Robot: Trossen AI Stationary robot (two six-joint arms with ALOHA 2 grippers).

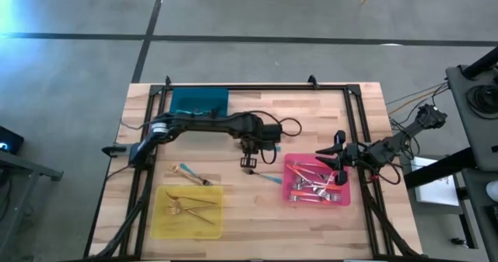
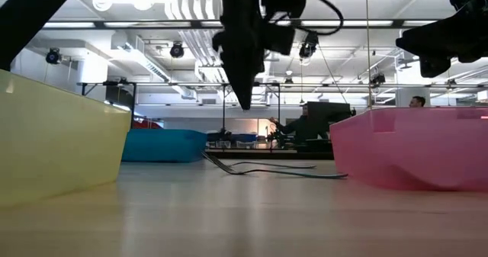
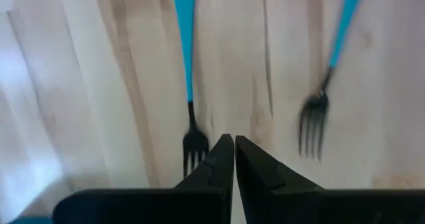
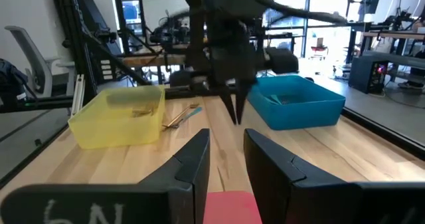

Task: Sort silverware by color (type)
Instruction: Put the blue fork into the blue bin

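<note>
Butcher-block table (image 1: 257, 215), grey concrete floor (image 1: 78, 75)

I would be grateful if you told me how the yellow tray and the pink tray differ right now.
The yellow rectangular tray sits near the table's front left corner; the pink rectangular tray sits to the right. The yellow tray holds a few gold forks; the pink tray holds a denser heap of orange-handled forks. The right gripper, open, is at the pink tray's edge; none is by the yellow tray. Both rest flat on the wooden table.
</note>
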